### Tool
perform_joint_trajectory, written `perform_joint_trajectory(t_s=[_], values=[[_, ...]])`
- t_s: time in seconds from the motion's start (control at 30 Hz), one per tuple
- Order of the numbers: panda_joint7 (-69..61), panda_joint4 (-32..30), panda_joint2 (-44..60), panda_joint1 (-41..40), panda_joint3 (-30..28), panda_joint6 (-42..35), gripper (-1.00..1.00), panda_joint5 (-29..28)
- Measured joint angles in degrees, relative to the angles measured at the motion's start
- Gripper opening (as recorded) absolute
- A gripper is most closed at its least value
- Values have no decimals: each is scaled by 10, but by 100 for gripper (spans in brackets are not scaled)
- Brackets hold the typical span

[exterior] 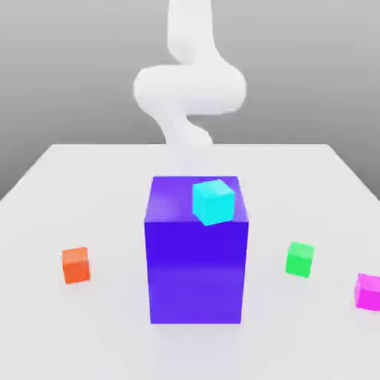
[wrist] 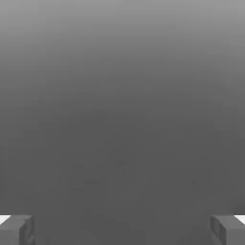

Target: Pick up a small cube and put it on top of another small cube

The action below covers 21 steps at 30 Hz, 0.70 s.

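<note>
The small cube [exterior: 368, 291], bright magenta, rests on the white table at the exterior view's far right, partly cut by the frame edge. The white arm [exterior: 189, 82] rises behind the table, well back from the cube. In the hand view my gripper [wrist: 122, 230] is open: its grey fingertips [wrist: 17, 229] stand far apart with nothing between them, in front of a plain grey background.
A big blue-violet block [exterior: 196, 252] stands mid-table with a cyan cube [exterior: 214, 201] on its top. A green cube [exterior: 300, 259] lies to the block's right, between it and the magenta cube. An orange cube [exterior: 76, 265] lies to the left.
</note>
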Motion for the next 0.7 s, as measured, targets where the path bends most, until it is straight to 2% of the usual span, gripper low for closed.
perform_joint_trajectory(t_s=[0.2, 0.43, 0.57, 0.7], values=[[-84, -22, 128, 84, 15, 51, 0, 36], [-166, -47, 273, 160, 59, 110, 0, 58], [-196, -62, 356, 200, 92, 145, 0, 46], [-206, -77, 440, 254, 110, 181, 0, 7]])
